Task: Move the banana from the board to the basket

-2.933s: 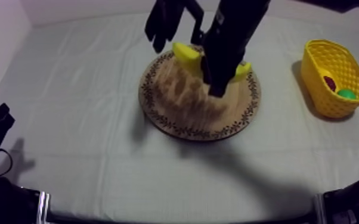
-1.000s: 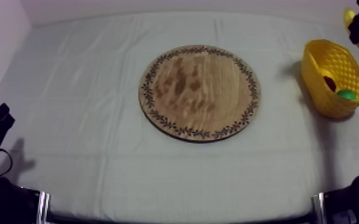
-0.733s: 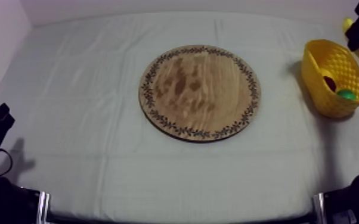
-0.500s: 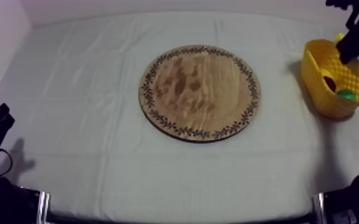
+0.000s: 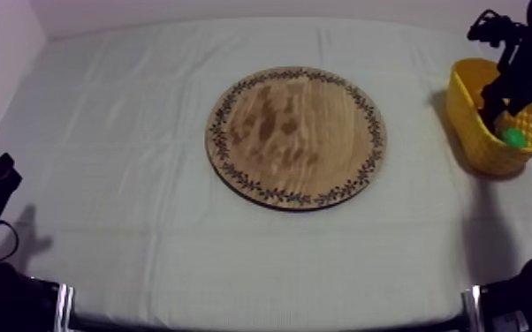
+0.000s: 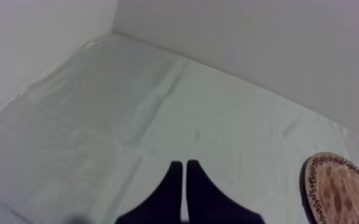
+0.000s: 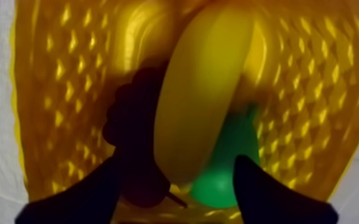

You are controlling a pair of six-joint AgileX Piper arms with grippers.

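One round wooden board [image 5: 296,137] lies at the centre of the frame on the one worktop [image 5: 128,177]. One yellow basket [image 5: 468,137] stands at the right edge. It holds four pieces: one banana [image 7: 203,95], one other yellow piece, one green fruit [image 7: 226,176] and one dark lumpy fruit [image 7: 134,131]. There are two tools, the left tool [image 6: 185,165] and the right tool [image 7: 180,159].

Smooth glossy banana [image 7: 203,95], shiny plastic yellow basket [image 5: 469,132], matt wooden board [image 5: 296,137], creased cloth [image 5: 128,177]

— Where is the banana [image 7: 203,89]?
— Smooth and yellow, lying lengthwise down inside the latticed yellow basket [image 7: 56,89].
— And the wooden board [image 5: 296,137]?
— Round, patterned rim, lying flat, well apart from the basket.
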